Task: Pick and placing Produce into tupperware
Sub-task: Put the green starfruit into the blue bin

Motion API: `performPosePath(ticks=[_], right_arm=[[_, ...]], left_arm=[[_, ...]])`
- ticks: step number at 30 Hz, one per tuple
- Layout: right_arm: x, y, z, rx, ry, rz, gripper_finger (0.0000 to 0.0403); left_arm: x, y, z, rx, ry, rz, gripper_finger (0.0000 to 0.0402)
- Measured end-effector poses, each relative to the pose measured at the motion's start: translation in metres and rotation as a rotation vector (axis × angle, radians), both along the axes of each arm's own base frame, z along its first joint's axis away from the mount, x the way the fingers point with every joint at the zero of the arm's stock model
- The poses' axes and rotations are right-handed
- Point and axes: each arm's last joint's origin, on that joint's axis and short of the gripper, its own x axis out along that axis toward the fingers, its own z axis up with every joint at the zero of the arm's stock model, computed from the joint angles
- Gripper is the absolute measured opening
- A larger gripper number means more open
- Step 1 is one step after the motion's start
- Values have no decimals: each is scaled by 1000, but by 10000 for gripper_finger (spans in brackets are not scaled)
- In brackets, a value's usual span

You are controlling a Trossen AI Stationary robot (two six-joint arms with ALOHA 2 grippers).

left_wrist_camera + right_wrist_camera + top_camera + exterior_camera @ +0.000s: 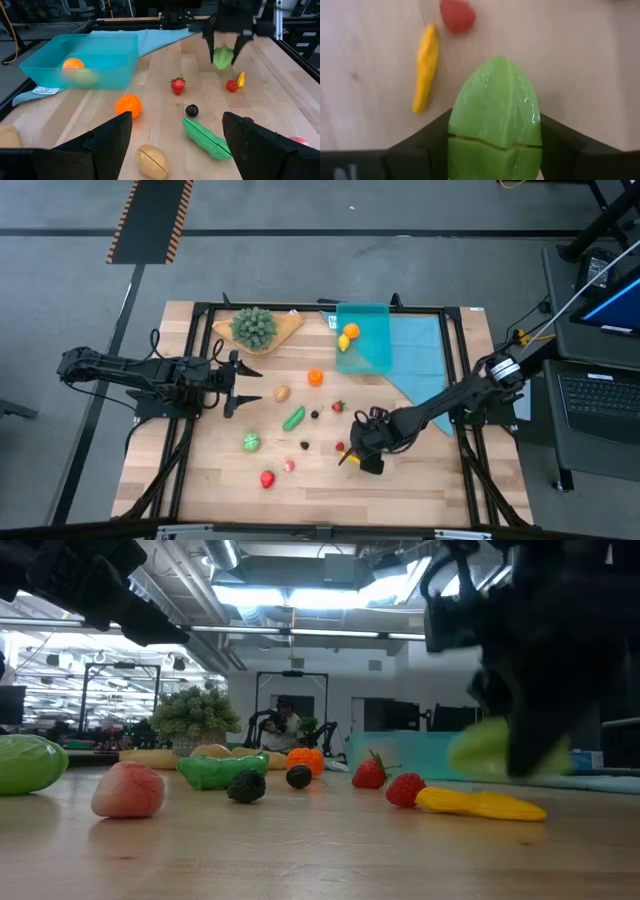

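Produce lies scattered across a wooden table [200,480], with the teal tupperware [370,350] at its far edge on a light-blue cloth [420,355]. Two pieces already sit in the box: an orange one [352,331] and a yellow one [344,343].

Nearer the front, the right gripper [495,145] has its fingers closed on a pale green, egg-shaped piece [496,115], apparently raised off the wood. Directly below lie a thin yellow piece [424,67] and a small red berry [457,15]. The left gripper [243,383] waits over the table's left side, fingers spread wide and empty.

To do this step well, I judge the right arm should keep its grip steady, rise enough to clear the box wall, carry the piece over the free floor of the box, and release low so it does not bounce out.

Counted from above: two pieces in the box, one held, and roughly eleven loose on the table, though the smallest are hard to separate. One bushy plant [254,326] on a board stands beside the box.
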Motion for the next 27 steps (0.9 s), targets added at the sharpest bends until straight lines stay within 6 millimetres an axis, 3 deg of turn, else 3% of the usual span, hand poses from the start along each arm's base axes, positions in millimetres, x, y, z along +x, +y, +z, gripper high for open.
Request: performPosePath(ticks=[6,17,20,27], right_arm=[[-10,-22,38,-75,-82,-21,223],[-51,-53,106,-315,-308,-118,223],[-64,-59,104,-322,-357,-137,223],[-91,-70,73,-284,-578,-128,223]], left_arm=[[0,0,0,0,1,0,302],[-1,0,-2,2,27,0,302],[-1,0,-2,2,27,0,302],[-1,0,-2,8,22,-2,302]])
